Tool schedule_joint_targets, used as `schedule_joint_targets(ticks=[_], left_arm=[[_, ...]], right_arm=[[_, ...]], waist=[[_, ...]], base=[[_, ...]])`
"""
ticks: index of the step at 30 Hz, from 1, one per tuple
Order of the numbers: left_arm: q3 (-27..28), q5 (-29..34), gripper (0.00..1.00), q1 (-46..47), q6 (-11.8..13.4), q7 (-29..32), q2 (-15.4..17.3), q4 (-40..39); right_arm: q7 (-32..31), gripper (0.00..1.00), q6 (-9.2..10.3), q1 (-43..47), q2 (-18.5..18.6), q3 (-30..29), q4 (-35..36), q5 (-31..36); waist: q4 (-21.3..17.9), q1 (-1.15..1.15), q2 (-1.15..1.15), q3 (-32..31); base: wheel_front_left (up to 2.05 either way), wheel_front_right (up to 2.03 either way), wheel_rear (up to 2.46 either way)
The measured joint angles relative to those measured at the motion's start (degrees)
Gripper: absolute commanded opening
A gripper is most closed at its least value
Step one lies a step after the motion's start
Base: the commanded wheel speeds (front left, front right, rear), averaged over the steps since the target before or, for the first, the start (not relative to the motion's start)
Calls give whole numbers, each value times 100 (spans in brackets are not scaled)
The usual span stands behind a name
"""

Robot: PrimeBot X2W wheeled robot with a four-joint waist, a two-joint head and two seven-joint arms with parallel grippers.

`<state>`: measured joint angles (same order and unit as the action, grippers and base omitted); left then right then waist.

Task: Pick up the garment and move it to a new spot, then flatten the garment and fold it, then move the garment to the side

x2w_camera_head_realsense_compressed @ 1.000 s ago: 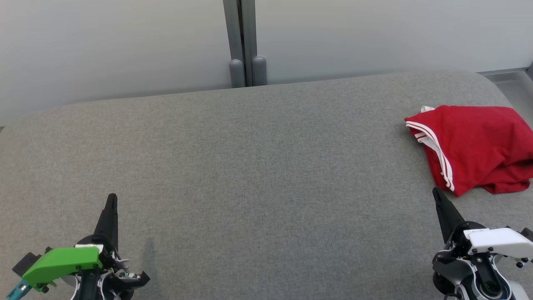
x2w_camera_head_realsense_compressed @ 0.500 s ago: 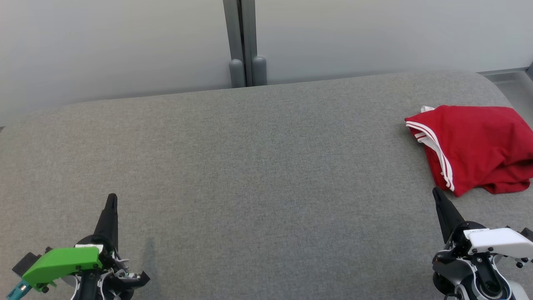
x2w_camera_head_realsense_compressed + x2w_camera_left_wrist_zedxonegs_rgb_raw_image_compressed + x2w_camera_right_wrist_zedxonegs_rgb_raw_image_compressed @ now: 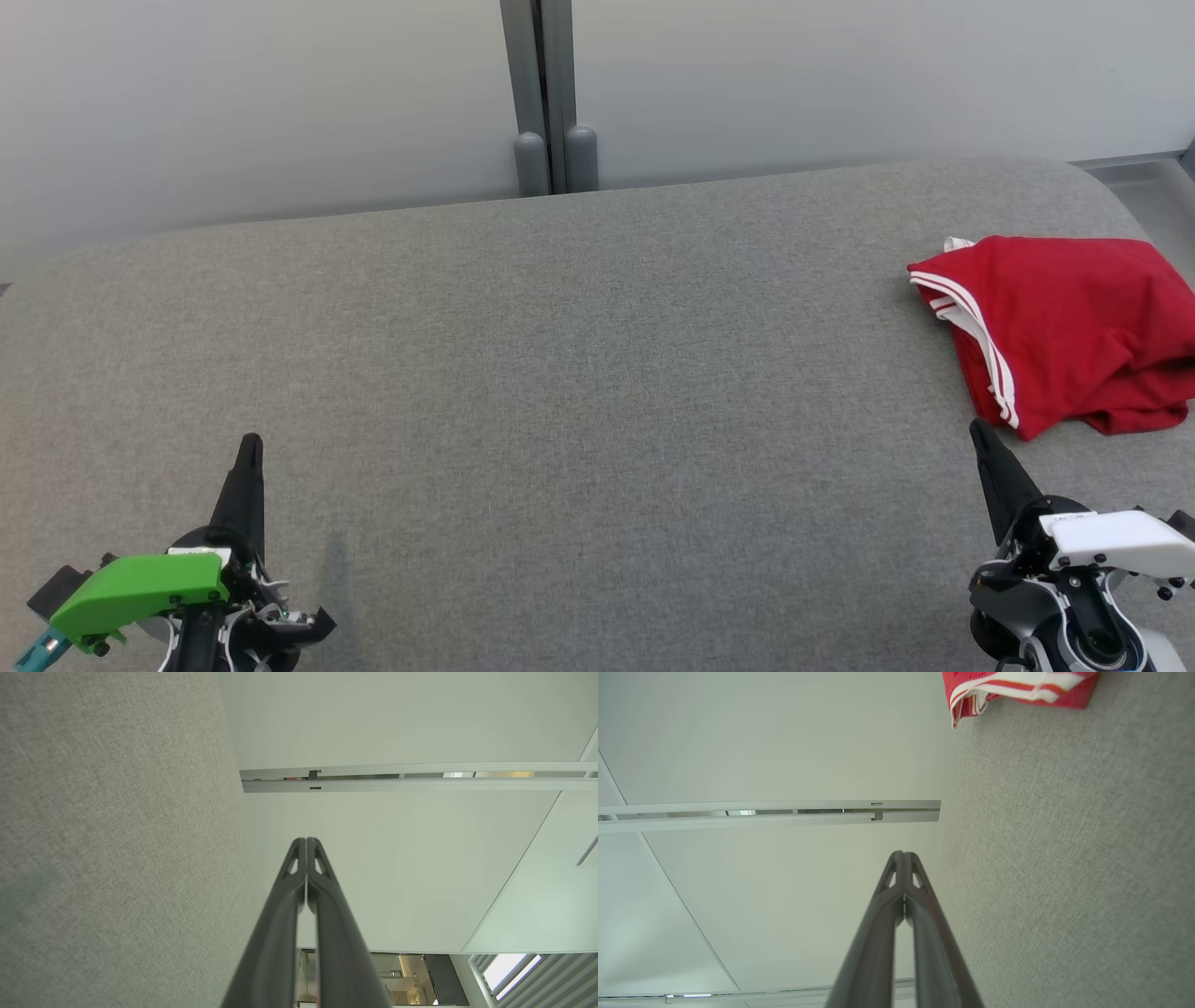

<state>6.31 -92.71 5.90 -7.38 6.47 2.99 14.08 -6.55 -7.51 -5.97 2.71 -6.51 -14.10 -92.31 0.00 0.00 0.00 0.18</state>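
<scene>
The garment (image 3: pixel 1064 331) is red with white stripes along one edge, lying folded in a heap at the far right of the grey padded surface (image 3: pixel 579 373); its striped edge (image 3: pixel 1008 686) shows at the top of the right wrist view. My right gripper (image 3: pixel 977 429) hovers just below the garment's near corner, shut and empty, tips pressed together (image 3: pixel 903 855). At the lower left, far from the garment, my left gripper (image 3: pixel 250 441) is shut and empty too, its tips together (image 3: pixel 306 841).
Pale wall panels with a grey upright post (image 3: pixel 546 93) stand behind the surface's far edge. The surface curves down at its right end (image 3: pixel 1120 201). Bare grey fabric stretches between the two grippers.
</scene>
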Motion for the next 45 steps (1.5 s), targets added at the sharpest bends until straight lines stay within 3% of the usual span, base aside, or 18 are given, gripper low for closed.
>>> schedule_joint_targets(ticks=[45], left_arm=[[13,12,0,0,0,2,-4,0]], right_arm=[[0,0,0,-1,0,0,0,0]], waist=[[0,0,0,0]], base=[[0,0,0]])
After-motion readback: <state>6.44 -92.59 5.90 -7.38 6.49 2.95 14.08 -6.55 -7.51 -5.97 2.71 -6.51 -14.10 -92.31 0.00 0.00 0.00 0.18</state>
